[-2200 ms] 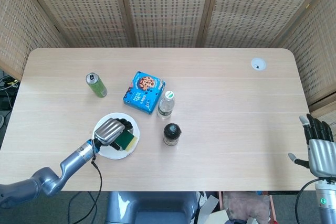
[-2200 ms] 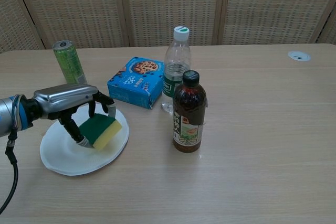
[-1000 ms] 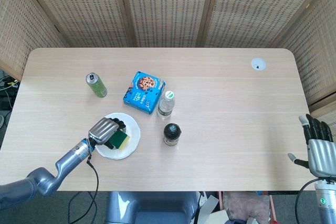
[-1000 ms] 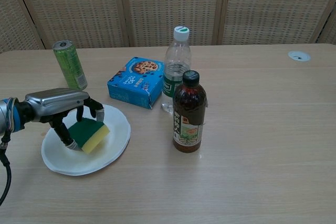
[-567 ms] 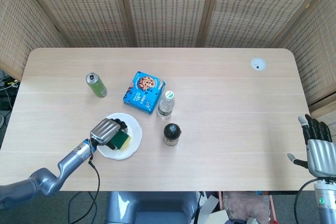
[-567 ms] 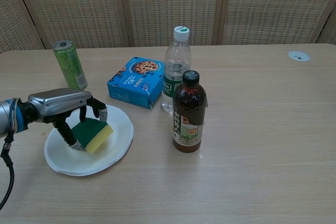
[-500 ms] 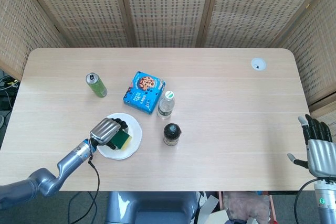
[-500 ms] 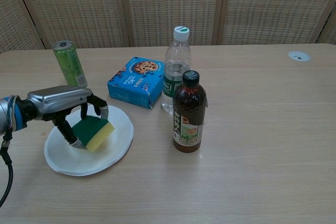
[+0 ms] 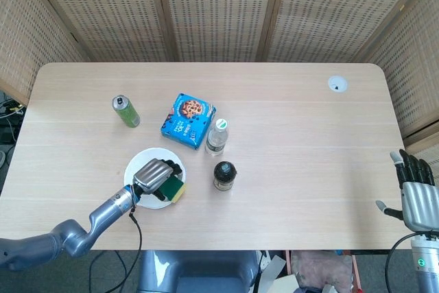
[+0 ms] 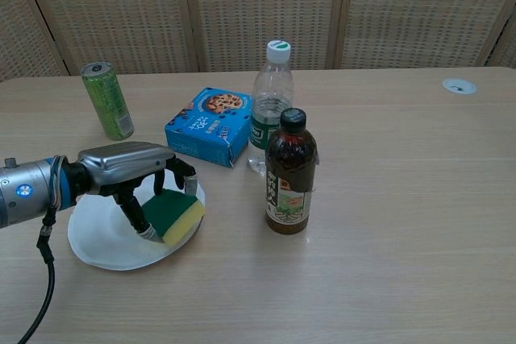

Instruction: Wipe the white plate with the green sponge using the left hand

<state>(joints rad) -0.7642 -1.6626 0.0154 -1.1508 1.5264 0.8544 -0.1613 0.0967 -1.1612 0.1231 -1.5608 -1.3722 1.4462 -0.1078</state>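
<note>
The white plate [image 9: 140, 162] [image 10: 101, 235] lies near the table's front left. My left hand [image 9: 154, 174] [image 10: 129, 165] grips the green sponge [image 9: 174, 189] [image 10: 174, 213], green on top and yellow below, over the plate's right edge. The sponge reaches a little past the rim toward the dark bottle. My right hand [image 9: 416, 196] hangs off the table's front right corner, fingers apart, holding nothing; the chest view does not show it.
A dark brown bottle [image 9: 224, 175] [image 10: 291, 172] stands just right of the plate. Behind it are a clear water bottle [image 9: 217, 135] [image 10: 272, 102] and a blue cookie box [image 9: 188, 119] [image 10: 208, 125]. A green can [image 9: 125, 110] [image 10: 107, 100] stands at the back left.
The left hand has slid the sponge from the plate's middle to its right edge, toward the dark bottle. The plate has shifted slightly. The right hand has not moved.
</note>
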